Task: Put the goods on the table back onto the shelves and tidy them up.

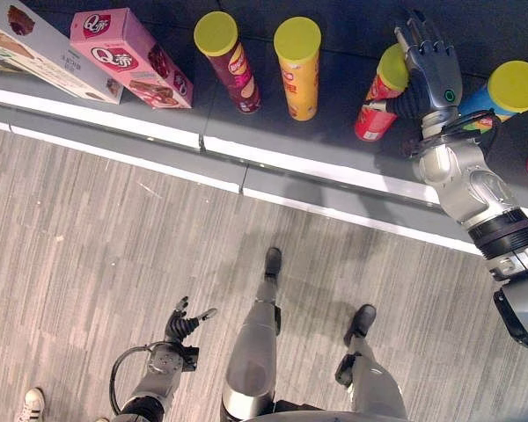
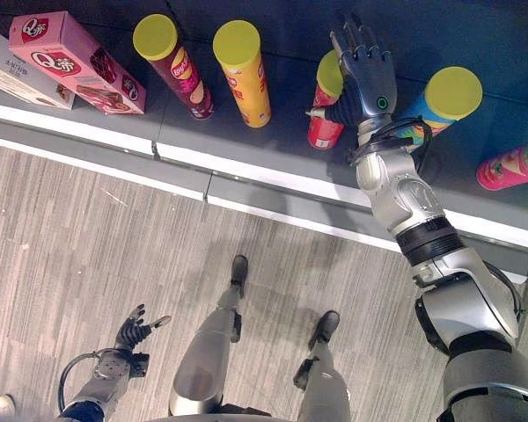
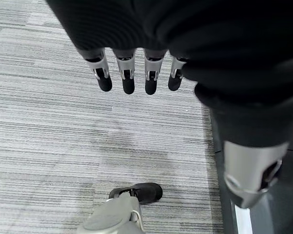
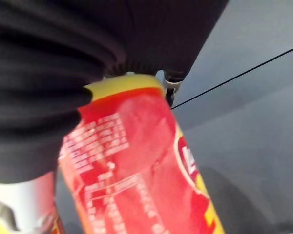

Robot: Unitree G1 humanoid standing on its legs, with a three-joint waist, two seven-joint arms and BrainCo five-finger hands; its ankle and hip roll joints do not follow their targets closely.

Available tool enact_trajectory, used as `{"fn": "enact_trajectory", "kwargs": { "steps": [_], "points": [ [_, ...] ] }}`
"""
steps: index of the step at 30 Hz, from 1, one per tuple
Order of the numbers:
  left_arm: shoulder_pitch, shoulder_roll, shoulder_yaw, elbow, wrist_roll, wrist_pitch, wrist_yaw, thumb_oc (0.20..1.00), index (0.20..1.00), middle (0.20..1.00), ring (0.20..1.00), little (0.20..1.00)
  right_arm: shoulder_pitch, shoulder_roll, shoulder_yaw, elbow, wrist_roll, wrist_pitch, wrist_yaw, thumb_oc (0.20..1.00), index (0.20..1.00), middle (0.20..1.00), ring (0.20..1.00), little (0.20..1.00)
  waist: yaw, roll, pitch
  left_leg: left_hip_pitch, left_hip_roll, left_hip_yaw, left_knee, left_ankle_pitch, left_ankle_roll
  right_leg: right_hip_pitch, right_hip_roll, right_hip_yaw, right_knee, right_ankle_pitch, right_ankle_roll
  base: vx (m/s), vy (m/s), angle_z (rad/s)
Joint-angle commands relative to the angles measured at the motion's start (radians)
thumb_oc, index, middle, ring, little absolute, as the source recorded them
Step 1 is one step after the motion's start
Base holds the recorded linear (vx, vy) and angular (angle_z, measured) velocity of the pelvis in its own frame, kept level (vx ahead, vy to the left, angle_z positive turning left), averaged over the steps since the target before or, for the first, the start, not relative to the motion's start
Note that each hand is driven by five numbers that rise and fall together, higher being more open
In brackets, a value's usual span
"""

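Note:
A red can with a yellow lid [image 1: 376, 101] stands on the dark shelf [image 1: 334, 141], right of centre. My right hand [image 1: 429, 75] is pressed against its right side. The fingers [image 2: 363, 40] reach nearly straight past the lid and the thumb lies against the can's body. Seen from the right wrist, the red can [image 4: 136, 165] sits close against the palm. My left hand [image 1: 183, 325] hangs low over the floor with relaxed fingers [image 3: 127, 78] and holds nothing.
On the shelf also stand a dark red can [image 1: 231, 61], an orange can [image 1: 298, 69] and a blue can [image 1: 502, 92]. A pink can [image 2: 510, 163] stands at the right. A pink box [image 1: 128, 57] and a white box [image 1: 35, 44] are at the left. A person's shoe [image 1: 31, 404] is at lower left.

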Motion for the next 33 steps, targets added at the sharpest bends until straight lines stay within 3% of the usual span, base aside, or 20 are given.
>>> {"fn": "enact_trajectory", "kwargs": {
  "steps": [1,9,16,17,20,25,26,27,29,30,31,33],
  "points": [
    [-0.057,0.012,-0.055,0.024,-0.031,-0.012,0.031,1.0,1.0,1.0,1.0,1.0,-0.047,0.004,0.017,-0.004,-0.01,-0.024,-0.036,1.0,1.0,1.0,1.0,1.0,0.028,-0.002,-0.042,0.024,0.025,0.054,0.106,-0.15,-0.056,-0.113,-0.074,0.048,0.14,-0.008,0.087,0.0,0.002,0.04],
    [-0.053,0.006,-0.045,0.033,0.006,0.016,0.022,1.0,1.0,1.0,1.0,1.0,0.114,0.051,-0.079,-0.223,0.01,-0.064,-0.03,1.0,1.0,1.0,1.0,1.0,0.006,-0.029,-0.078,0.08,0.034,0.061,0.094,-0.163,-0.052,-0.068,-0.068,0.053,0.124,-0.015,0.087,0.03,0.002,0.04],
    [-0.045,-0.008,0.001,0.074,0.07,0.053,0.015,1.0,1.0,1.0,1.0,1.0,0.368,0.091,-0.187,-0.468,0.089,-0.128,0.046,1.0,1.0,1.0,1.0,1.0,-0.049,-0.069,-0.125,0.157,0.035,0.098,0.033,-0.154,-0.049,-0.036,-0.049,0.074,0.079,0.016,0.087,0.04,0.044,-0.03],
    [-0.045,-0.011,0.009,0.079,0.074,0.058,0.016,1.0,1.0,1.0,1.0,1.0,0.397,0.096,-0.192,-0.481,0.124,-0.136,0.064,1.0,1.0,1.0,1.0,1.0,-0.06,-0.075,-0.131,0.165,0.034,0.103,0.026,-0.154,-0.048,-0.035,-0.046,0.082,0.075,0.022,0.087,0.03,0.088,-0.24],
    [-0.042,-0.003,0.053,0.128,0.125,0.081,-0.01,1.0,1.0,1.0,1.0,1.0,0.572,0.111,-0.225,-0.489,0.506,-0.199,0.286,1.0,1.0,1.0,1.0,1.0,-0.115,-0.109,-0.146,0.22,0.027,0.139,0.019,-0.17,-0.038,-0.032,-0.041,0.131,0.067,0.07,0.087,0.01,0.156,-0.27],
    [-0.05,0.022,0.086,0.14,0.133,0.081,-0.041,1.0,1.0,1.0,1.0,1.0,0.668,0.118,-0.255,-0.428,0.727,-0.242,0.406,1.0,1.0,1.0,1.0,1.0,-0.17,-0.141,-0.141,0.26,0.036,0.222,0.075,-0.219,-0.027,-0.091,-0.016,0.191,0.089,0.129,0.087,-0.06,0.138,-0.76],
    [-0.049,0.029,0.087,0.14,0.135,0.079,-0.049,1.0,1.0,1.0,1.0,1.0,0.671,0.12,-0.256,-0.417,0.77,-0.248,0.419,1.0,1.0,1.0,1.0,1.0,-0.177,-0.142,-0.138,0.27,0.044,0.252,0.094,-0.229,-0.022,-0.102,-0.019,0.17,0.101,0.116,0.087,-0.11,0.19,-1.82],
    [-0.036,0.038,0.085,0.144,0.16,0.084,-0.062,1.0,1.0,1.0,1.0,1.0,0.68,0.118,-0.261,-0.404,0.848,-0.253,0.458,1.0,1.0,1.0,1.0,1.0,-0.189,-0.142,-0.146,0.307,0.069,0.331,0.112,-0.235,-0.018,-0.106,-0.041,0.106,0.125,0.097,0.087,0.0,0.185,-1.7],
    [-0.028,0.043,0.091,0.144,0.166,0.087,-0.074,1.0,1.0,1.0,1.0,1.0,0.7,0.104,-0.284,-0.387,0.881,-0.249,0.478,1.0,1.0,1.0,1.0,1.0,-0.191,-0.129,-0.154,0.362,0.092,0.384,0.109,-0.26,-0.027,-0.099,-0.063,0.045,0.151,0.071,0.087,0.03,0.106,-1.99],
    [-0.028,0.043,0.09,0.144,0.166,0.087,-0.074,1.0,1.0,1.0,1.0,1.0,0.702,0.103,-0.285,-0.388,0.882,-0.249,0.479,1.0,1.0,1.0,1.0,1.0,-0.19,-0.129,-0.153,0.365,0.092,0.386,0.108,-0.26,-0.027,-0.098,-0.063,0.046,0.152,0.07,0.087,-0.06,0.017,-1.83],
    [-0.022,0.047,0.098,0.126,0.159,0.085,-0.081,1.0,1.0,1.0,1.0,1.0,0.728,0.097,-0.31,-0.364,0.911,-0.249,0.477,1.0,1.0,1.0,1.0,1.0,-0.186,-0.129,-0.157,0.402,0.104,0.449,0.11,-0.262,-0.03,-0.091,-0.094,-0.05,0.158,0.07,0.087,-0.06,-0.036,-0.85],
    [-0.012,0.046,0.108,0.106,0.158,0.083,-0.09,1.0,1.0,1.0,1.0,1.0,0.772,0.093,-0.352,-0.35,0.919,-0.246,0.474,1.0,1.0,1.0,1.0,1.0,-0.188,-0.144,-0.175,0.425,0.11,0.511,0.119,-0.263,-0.036,-0.045,-0.117,-0.145,0.126,0.071,0.087,-0.04,-0.065,-1.03]
  ]
}}
